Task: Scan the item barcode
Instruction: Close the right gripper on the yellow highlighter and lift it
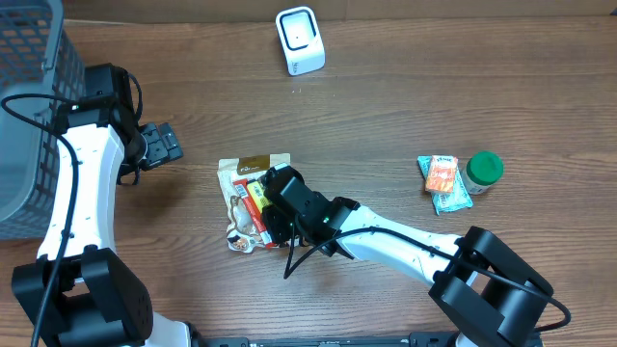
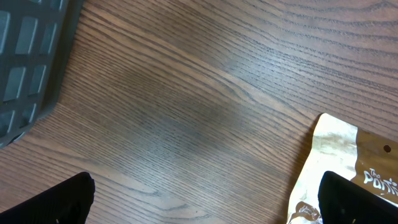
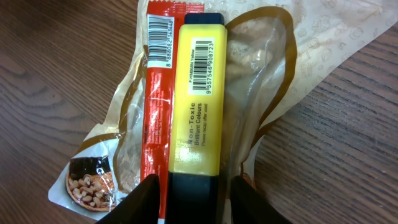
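Note:
A yellow highlighter (image 3: pixel 198 93) with a black cap and a barcode label lies face up on a clear snack bag (image 3: pixel 267 68), beside a red bar (image 3: pixel 155 93) that also shows a barcode. My right gripper (image 3: pixel 193 186) is open and straddles the highlighter's black end, with a narrow gap on each side. In the overhead view this pile (image 1: pixel 253 198) is at mid-table, with the right gripper (image 1: pixel 280 207) over it. The white scanner (image 1: pixel 300 40) stands at the back. My left gripper (image 2: pixel 205 199) hangs open over bare wood, the bag off to its right.
A grey mesh basket (image 1: pixel 29 96) stands at the far left, close to the left arm. To the right lie an orange and teal packet (image 1: pixel 443 180) and a green-capped bottle (image 1: pixel 484 172).

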Controlling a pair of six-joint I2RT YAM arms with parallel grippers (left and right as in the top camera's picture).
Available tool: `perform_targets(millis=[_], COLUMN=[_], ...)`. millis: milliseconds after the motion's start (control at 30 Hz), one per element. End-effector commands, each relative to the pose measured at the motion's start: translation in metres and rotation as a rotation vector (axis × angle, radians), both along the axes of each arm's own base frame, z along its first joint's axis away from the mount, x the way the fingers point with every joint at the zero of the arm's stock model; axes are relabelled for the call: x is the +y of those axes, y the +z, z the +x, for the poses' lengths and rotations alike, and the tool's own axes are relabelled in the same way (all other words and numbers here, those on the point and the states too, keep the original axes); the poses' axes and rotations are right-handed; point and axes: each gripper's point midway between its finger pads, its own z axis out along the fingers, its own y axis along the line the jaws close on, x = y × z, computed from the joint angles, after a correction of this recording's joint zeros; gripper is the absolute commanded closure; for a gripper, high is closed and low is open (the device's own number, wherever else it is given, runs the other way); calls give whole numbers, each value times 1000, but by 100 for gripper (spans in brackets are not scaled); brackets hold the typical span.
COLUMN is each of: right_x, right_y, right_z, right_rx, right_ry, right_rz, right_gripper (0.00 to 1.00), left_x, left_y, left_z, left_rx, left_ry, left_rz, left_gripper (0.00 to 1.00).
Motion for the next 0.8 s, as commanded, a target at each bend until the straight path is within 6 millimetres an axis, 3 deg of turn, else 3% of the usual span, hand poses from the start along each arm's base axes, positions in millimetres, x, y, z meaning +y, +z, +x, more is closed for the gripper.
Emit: perform_targets(millis=[0, 400, 767], right_x=[2, 0, -5], right_y=[4, 3, -9], right_z=[0, -2, -6], right_rx=[-10, -4, 23], right_ry=[0, 0, 0], right_rz=[9, 1, -34], right_gripper=[62, 67, 62], left_x=[-1, -1, -1], left_y=[2, 2, 2], left_z=[4, 4, 4], left_rx=[-5, -5, -5], left_ry=[-21, -21, -21], left_rz=[6, 6, 6], left_gripper=[0, 0, 0])
